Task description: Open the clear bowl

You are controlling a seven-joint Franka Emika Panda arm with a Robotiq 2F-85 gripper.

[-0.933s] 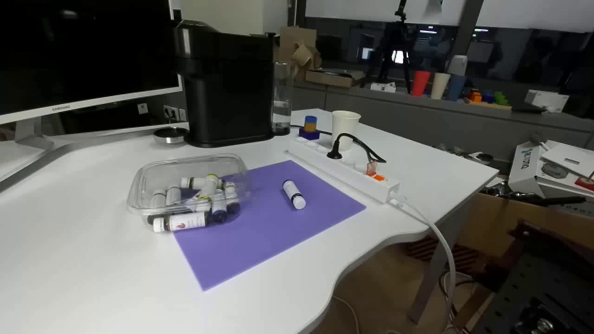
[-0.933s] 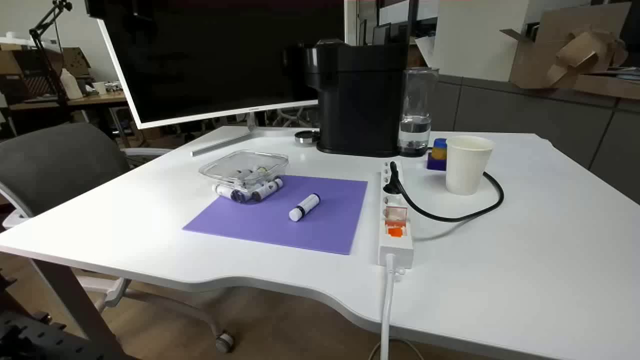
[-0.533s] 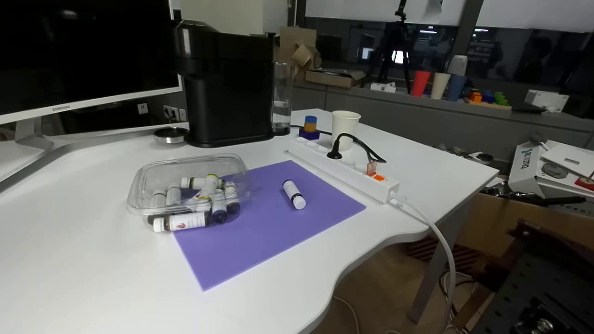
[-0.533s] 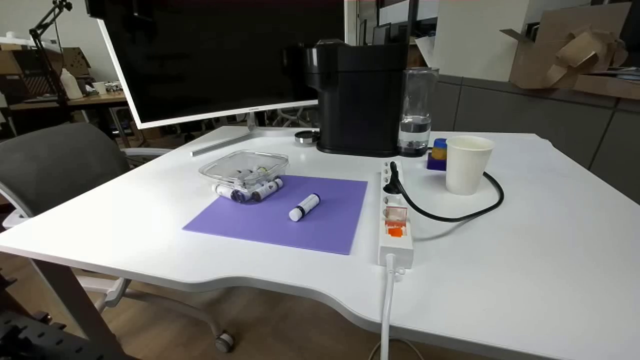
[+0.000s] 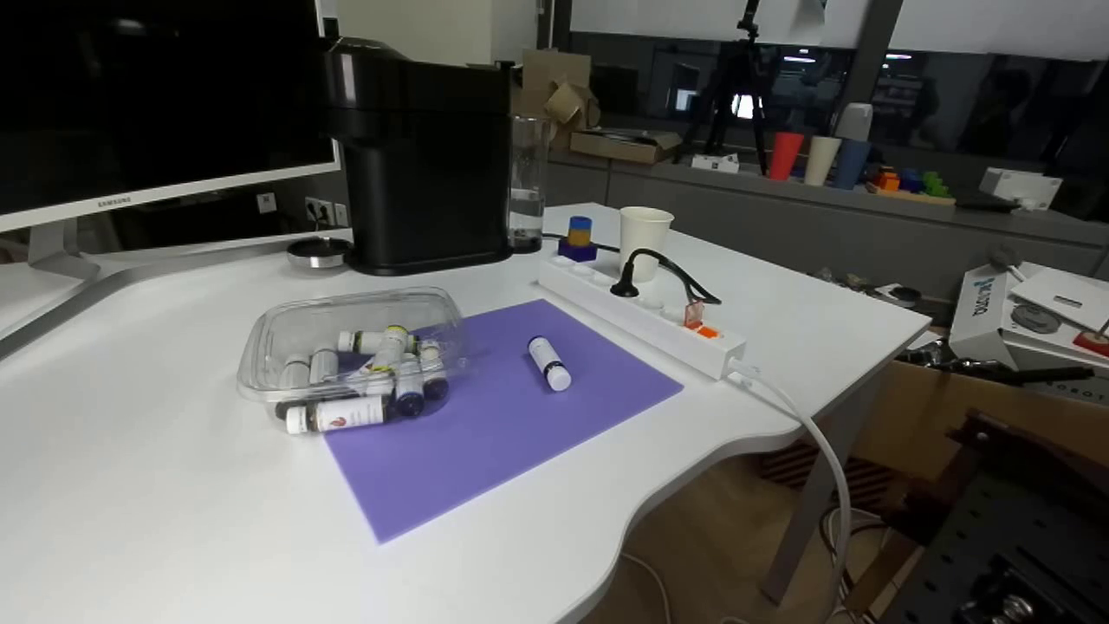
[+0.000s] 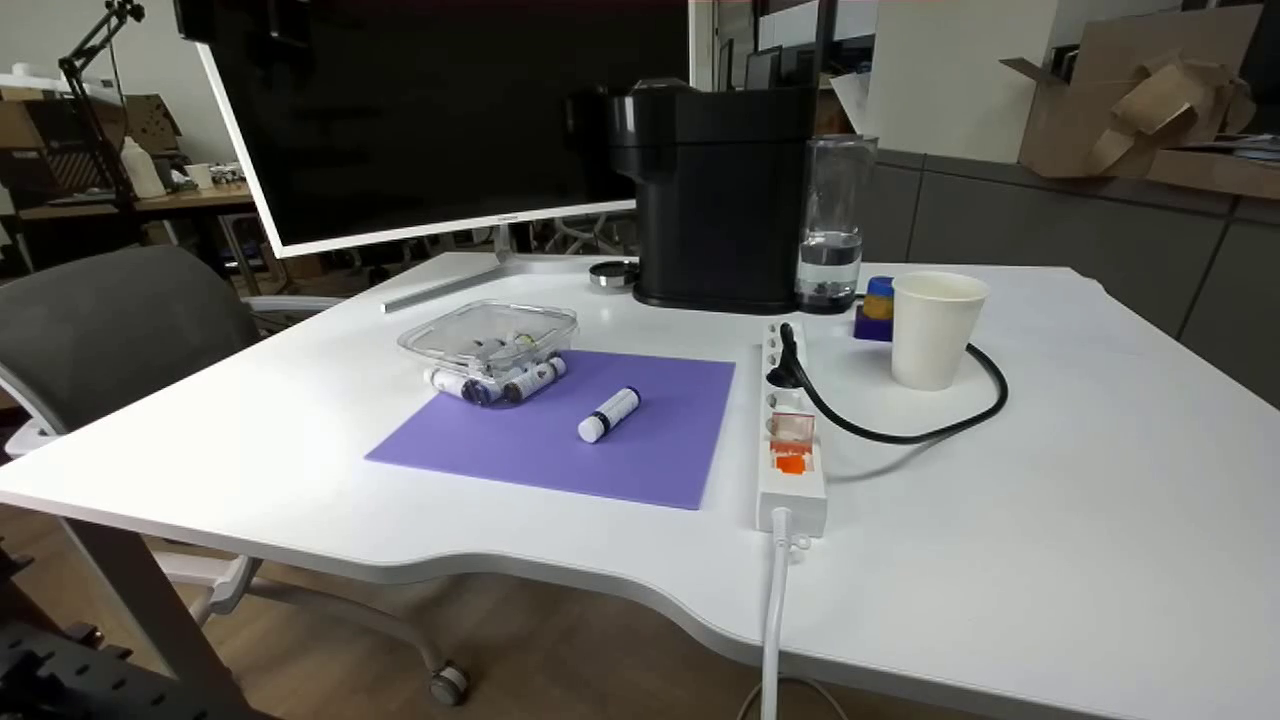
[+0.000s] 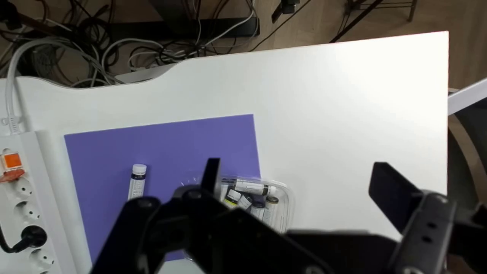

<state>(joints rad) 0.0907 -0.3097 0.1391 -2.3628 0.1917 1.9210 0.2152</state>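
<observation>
The clear bowl, a shallow see-through container, stands partly on the purple mat [image 5: 494,451] in both exterior views [image 5: 295,328] [image 6: 440,338]. Several white-and-dark tubes show through it. I cannot make out its lid apart from its walls. In the wrist view the bowl [image 7: 288,199] is at the lower middle, partly hidden behind my left-hand finger and the gripper body. My gripper [image 7: 296,167] is open and empty, high above the table. The gap between its fingers lies over the bowl's edge and the white table. Dark shapes at the top of an exterior view [image 6: 240,18] look like its fingertips.
A single white tube [image 5: 548,362] lies on the mat, beside the bowl. A white power strip [image 6: 792,490] with cables, a paper cup [image 6: 932,330], coloured blocks [image 5: 579,240], a black coffee machine [image 5: 424,165] with water tank, and a monitor [image 6: 450,120] stand around the mat.
The dark fingertip shapes at the top edge of an exterior view have shifted very slightly right and down. The bowl, the tubes and the rest have not moved.
</observation>
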